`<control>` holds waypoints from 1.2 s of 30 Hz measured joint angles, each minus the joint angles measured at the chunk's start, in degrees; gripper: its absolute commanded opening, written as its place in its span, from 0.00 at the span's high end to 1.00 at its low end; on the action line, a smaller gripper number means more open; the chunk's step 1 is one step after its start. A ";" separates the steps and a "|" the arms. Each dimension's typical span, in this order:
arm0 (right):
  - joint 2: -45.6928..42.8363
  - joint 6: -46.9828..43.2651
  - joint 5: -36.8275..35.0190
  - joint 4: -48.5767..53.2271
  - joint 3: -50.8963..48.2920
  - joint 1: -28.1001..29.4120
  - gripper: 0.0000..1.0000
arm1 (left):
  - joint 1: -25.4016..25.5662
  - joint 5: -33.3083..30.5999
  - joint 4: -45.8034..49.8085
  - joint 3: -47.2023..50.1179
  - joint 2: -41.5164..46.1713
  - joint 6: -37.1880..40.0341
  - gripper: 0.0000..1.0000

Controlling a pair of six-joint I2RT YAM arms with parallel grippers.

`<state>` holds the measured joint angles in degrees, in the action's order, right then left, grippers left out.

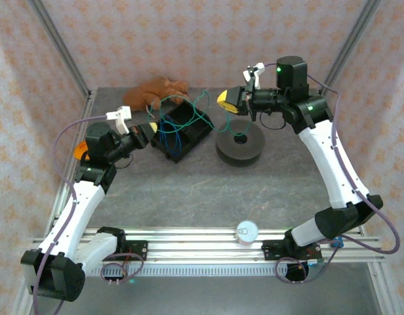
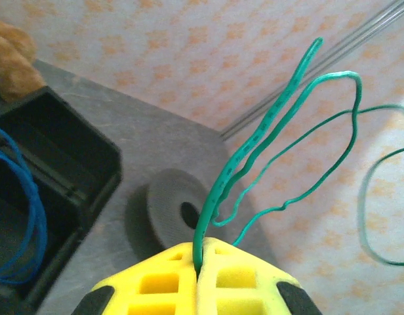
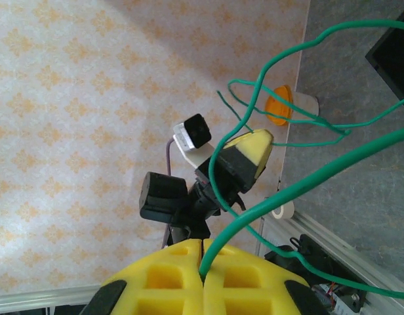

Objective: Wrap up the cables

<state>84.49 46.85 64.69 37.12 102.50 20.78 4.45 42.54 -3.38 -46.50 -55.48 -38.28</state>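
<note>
While the left gripper (image 2: 199, 254) and right gripper (image 3: 202, 252) each clamp the green cable (image 2: 261, 125), it loops between them; the blue cable (image 2: 35, 203) lies in a box (image 2: 97, 164).

I can read no text, label, brand or number anywhere from here. The pale wall covering (image 1: 189, 39) bears a repeated orange ornament, with no letters in it.

Bare near tabletop (image 1: 189, 197); black bin (image 1: 197, 139), grey spool (image 1: 251, 149), green cable (image 2: 254, 139) beyond.
</note>
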 measured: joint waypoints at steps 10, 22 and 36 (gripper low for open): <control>0.33 -2.08 -1.33 -1.79 -5.90 1.64 1.00 | 1.38 0.92 -12.04 0.66 -1.25 -17.53 1.00; 9.16 -17.59 -10.75 13.79 4.83 12.37 1.00 | 7.98 -15.67 -3.52 -7.08 -1.75 -16.85 1.00; 18.01 -30.21 -23.76 31.58 16.59 20.11 1.00 | 12.48 -24.61 -1.66 -21.51 -16.44 -16.52 0.37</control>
<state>102.50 16.64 40.93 68.71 119.09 40.88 16.93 17.93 -5.04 -68.01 -71.92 -54.81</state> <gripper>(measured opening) 0.043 0.531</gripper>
